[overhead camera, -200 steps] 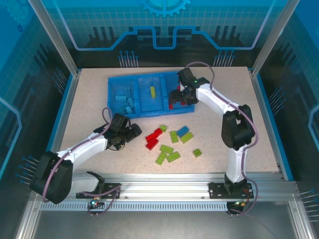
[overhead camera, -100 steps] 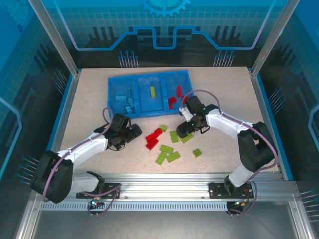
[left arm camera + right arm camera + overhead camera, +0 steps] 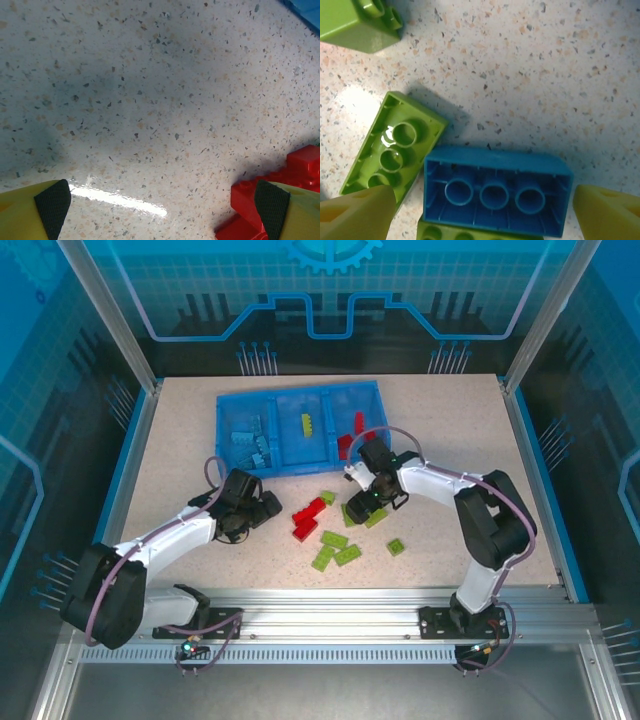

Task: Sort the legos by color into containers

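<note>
The blue tray (image 3: 225,415) lies at the back of the table, split into three containers. Light blue legos (image 3: 248,445) fill its left one, a lime lego (image 3: 307,423) lies in the middle one, and red legos (image 3: 352,435) lie in the right one. Loose red legos (image 3: 310,515) and lime legos (image 3: 335,545) lie in front of the tray. My right gripper (image 3: 482,212) is open, low over an upside-down blue lego (image 3: 495,190) that lies between its fingers. My left gripper (image 3: 160,205) is open over bare table, with a red lego (image 3: 247,200) beside its right finger.
A lime lego (image 3: 395,150) touches the blue one's left end, another (image 3: 360,22) lies further off, and a third (image 3: 470,234) pokes out below it. One lime lego (image 3: 397,547) sits apart to the right. The tray's corner (image 3: 310,12) lies far ahead of my left gripper.
My right arm has come back from over the tray's right container and down to the loose legos, ending over the blue one. My left arm has stayed put.
</note>
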